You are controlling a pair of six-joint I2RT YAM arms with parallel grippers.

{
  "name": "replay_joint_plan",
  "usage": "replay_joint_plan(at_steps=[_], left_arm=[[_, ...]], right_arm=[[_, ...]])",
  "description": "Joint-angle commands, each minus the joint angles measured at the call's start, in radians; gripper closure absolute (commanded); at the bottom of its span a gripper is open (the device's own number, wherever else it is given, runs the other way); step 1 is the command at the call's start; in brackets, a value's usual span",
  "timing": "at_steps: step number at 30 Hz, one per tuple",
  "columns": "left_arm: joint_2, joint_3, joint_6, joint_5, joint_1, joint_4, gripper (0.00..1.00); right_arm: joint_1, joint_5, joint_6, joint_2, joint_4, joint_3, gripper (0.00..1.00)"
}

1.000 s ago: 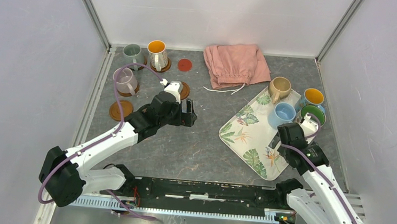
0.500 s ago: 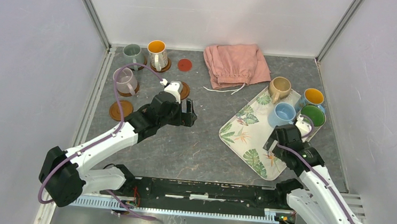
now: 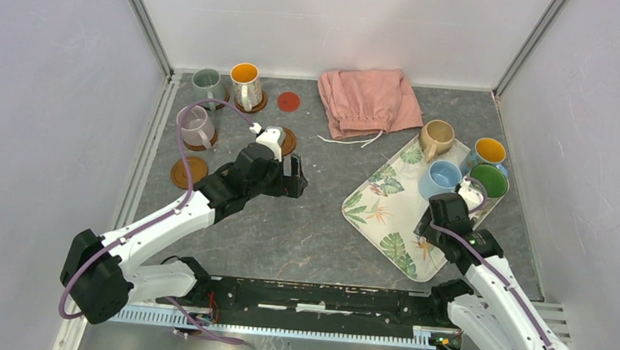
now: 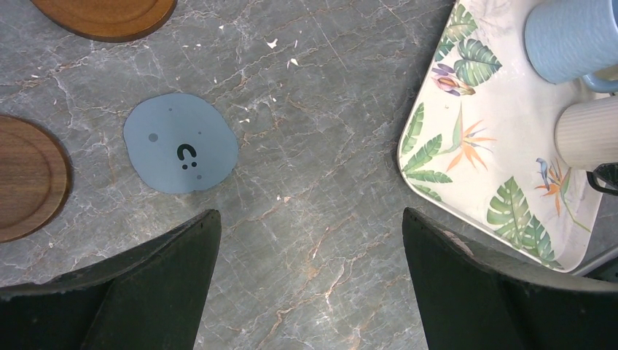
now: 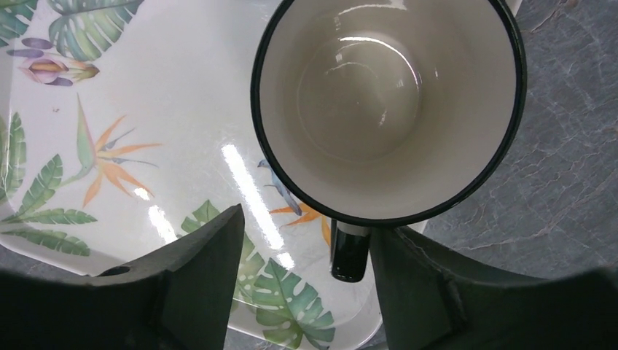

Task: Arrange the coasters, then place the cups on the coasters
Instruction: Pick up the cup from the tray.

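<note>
Right wrist view looked straight down into the cream mug (image 5: pixel 386 109), which stood upright on the near right part of the leafy tray (image 5: pixel 182 95). The mug's black handle (image 5: pixel 350 255) pointed toward the camera and sat between the two fingers of the right gripper (image 5: pixel 306 233). The fingers stood apart. One was very close to the handle and a gap showed by the other, so nothing was pinched yet. The step in hand looked like grabbing this mug by its handle. To do it well, the fingers should squeeze the handle in the middle, not at its tip, so the mug would not swing or tip. Then it should go straight up first, because the light blue mug (image 3: pixel 442 179) stood just beside it on the tray. Over on the left, the left gripper (image 4: pixel 310 226) hung wide open and empty above the table (image 4: pixel 313 109), near the blue coaster (image 4: pixel 181 153) and a bare brown coaster (image 4: pixel 29 179). Either of those looked like a good, free spot for the mug.
</note>
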State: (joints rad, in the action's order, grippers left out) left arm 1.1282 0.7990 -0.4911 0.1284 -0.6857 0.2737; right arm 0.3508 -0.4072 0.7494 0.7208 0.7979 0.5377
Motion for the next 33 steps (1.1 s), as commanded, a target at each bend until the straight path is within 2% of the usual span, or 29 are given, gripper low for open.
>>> replay_joint_plan(at_steps=[1,3,10,22,33], left_arm=[[-0.029,0.014,0.027,0.001,0.002,-0.039,0.00],[-0.031,0.013,0.026,0.001,0.001,-0.039,0.00],[-0.037,0.012,0.026,0.003,0.002,-0.038,0.00],[-0.047,0.010,0.026,0.004,0.002,-0.037,0.00],[-0.053,0.009,0.025,0.005,0.002,-0.037,0.00]], right_arm=[[-0.003,0.008,-0.006,-0.005,-0.061,-0.025,0.35],[-0.003,0.014,-0.005,-0.003,-0.065,-0.030,0.39],[-0.004,-0.008,0.003,-0.008,-0.046,-0.036,0.46],[-0.003,-0.003,-0.006,-0.004,-0.035,-0.034,0.67],[-0.002,0.120,-0.104,0.024,-0.077,-0.027,0.89]])
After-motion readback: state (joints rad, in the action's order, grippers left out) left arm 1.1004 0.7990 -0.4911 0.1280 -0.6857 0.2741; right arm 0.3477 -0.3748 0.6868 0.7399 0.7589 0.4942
